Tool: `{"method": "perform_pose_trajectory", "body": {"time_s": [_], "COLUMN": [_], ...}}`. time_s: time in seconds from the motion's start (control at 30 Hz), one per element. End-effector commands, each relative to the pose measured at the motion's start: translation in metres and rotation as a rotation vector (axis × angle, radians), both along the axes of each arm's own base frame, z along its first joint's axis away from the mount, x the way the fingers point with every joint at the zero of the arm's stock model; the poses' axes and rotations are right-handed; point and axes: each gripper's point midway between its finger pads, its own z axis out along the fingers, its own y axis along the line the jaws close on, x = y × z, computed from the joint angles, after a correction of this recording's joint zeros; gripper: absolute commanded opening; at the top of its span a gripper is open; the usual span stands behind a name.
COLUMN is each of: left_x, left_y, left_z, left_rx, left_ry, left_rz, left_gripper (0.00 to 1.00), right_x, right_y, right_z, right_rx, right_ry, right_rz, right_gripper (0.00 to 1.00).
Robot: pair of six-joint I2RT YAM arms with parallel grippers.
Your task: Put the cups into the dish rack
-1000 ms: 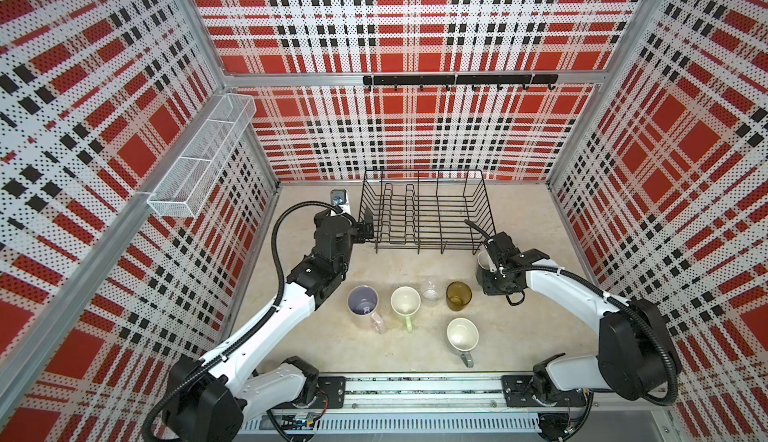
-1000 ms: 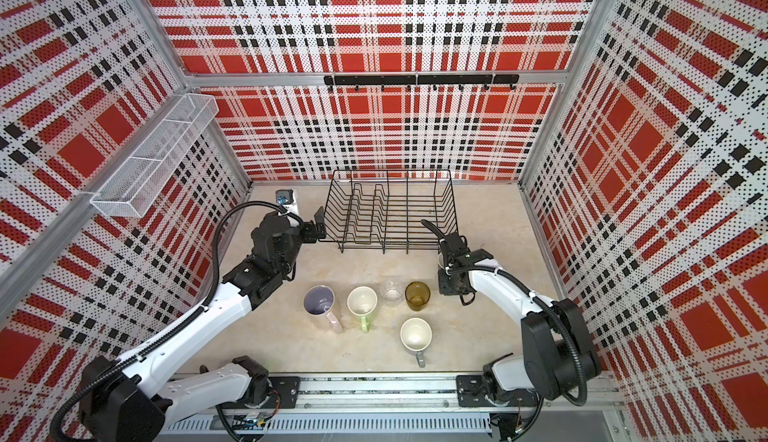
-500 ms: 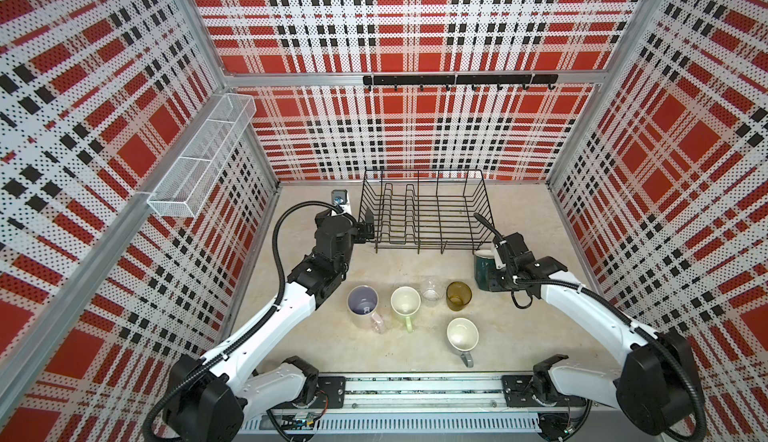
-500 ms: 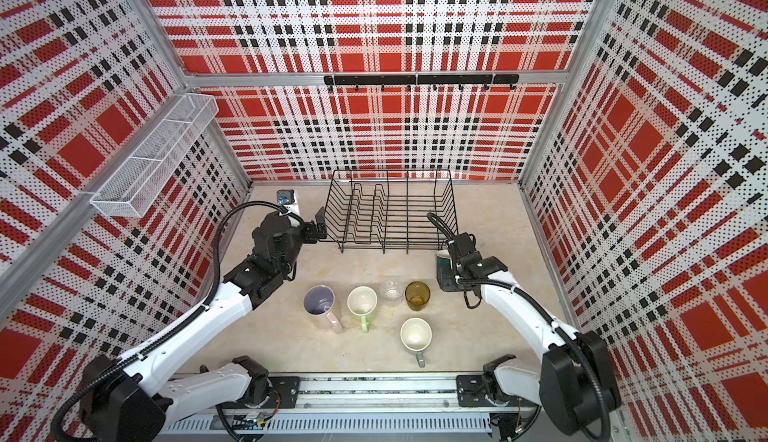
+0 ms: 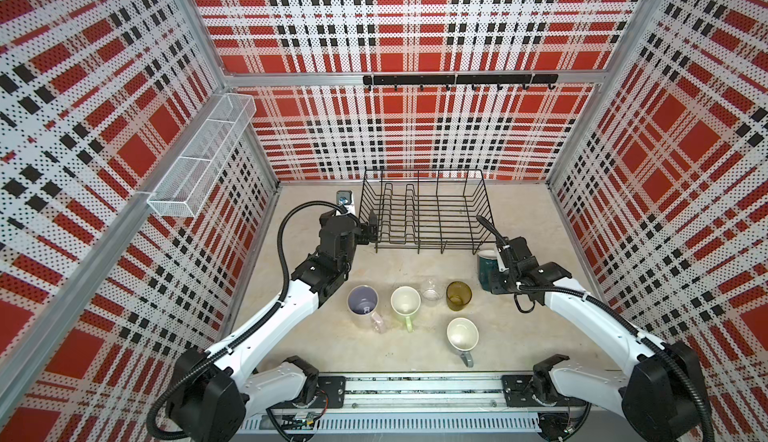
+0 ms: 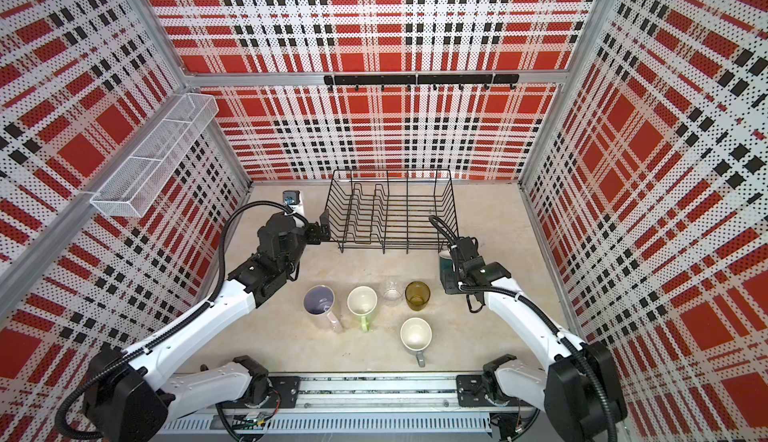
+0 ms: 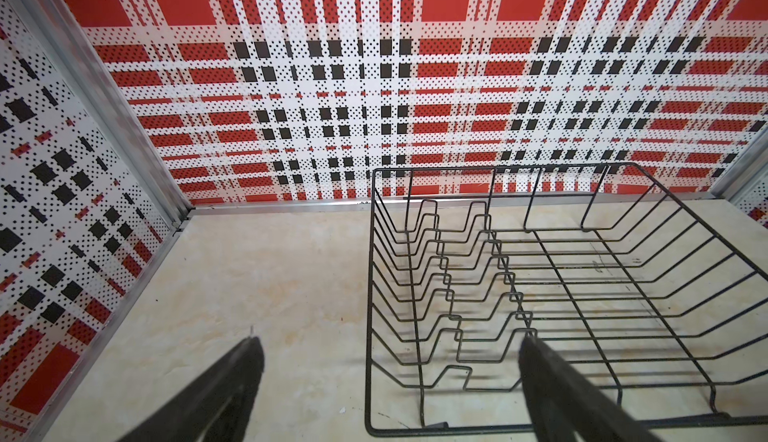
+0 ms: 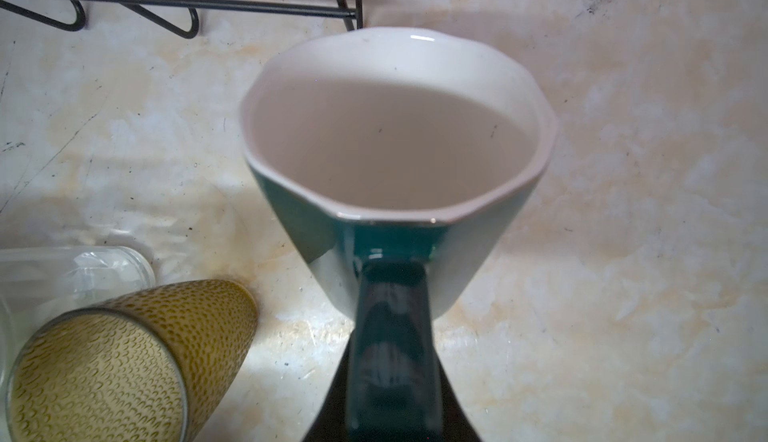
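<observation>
One dark teal ceramic mug is handle-clamped upright by right gripper; left gripper, jaws apart, empty in the air by black wire dish rack's left front.

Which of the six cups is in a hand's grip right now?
The dark teal mug: the right hand is shut on its handle. The pink mug, green mug, grey mug, clear glass and amber tumbler stand free.

Dish rack at back, cups before it
</observation>
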Motion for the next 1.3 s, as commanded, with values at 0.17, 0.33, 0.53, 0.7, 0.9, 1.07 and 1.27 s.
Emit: {"method": "perform_pose_trajectory", "body": {"time_s": [0.17, 0.33, 0.53, 0.7, 0.9, 1.07, 1.27], "left_x": [-0.006, -0.039, -0.079, -0.104, -0.126, -0.142, -0.152], "left_y": [-0.037, -0.101, -0.165, -0.201, -0.223, -0.231, -0.233], "left_z": [0.036, 0.043, 0.027, 0.003, -0.008, 0.002, -0.006], "left_rx": [-0.05, -0.001, 0.112, 0.234, 0.403, 0.432, 0.552], "left_ry": [-0.086, -0.146, -0.144, -0.144, -0.183, -0.236, -0.266], "left_rz": [-0.185, -0.548, -0.839, -1.019, -1.153, -1.247, -1.303], "left_gripper": [0.98, 0.98, 0.98, 0.98, 0.98, 0.95, 0.84], "right_x": [0.025, 0.023, 0.015, 0.003, -0.015, -0.016, -0.017], "right_y": [0.013, 0.029, 0.041, 0.054, 0.079, 0.087, 0.106], "right_z": [0.064, 0.075, 0.094, 0.113, 0.136, 0.143, 0.147], "right_rx": [0.083, 0.118, 0.128, 0.132, 0.147, 0.122, 0.077], "right_ry": [-0.253, -0.295, -0.356, -0.45, -0.617, -0.658, -0.688], "right_rz": [0.055, 0.18, 0.315, 0.471, 0.723, 0.817, 0.937], "right_gripper": [0.0, 0.0, 0.0, 0.0, 0.0, 0.0, 0.0]}}
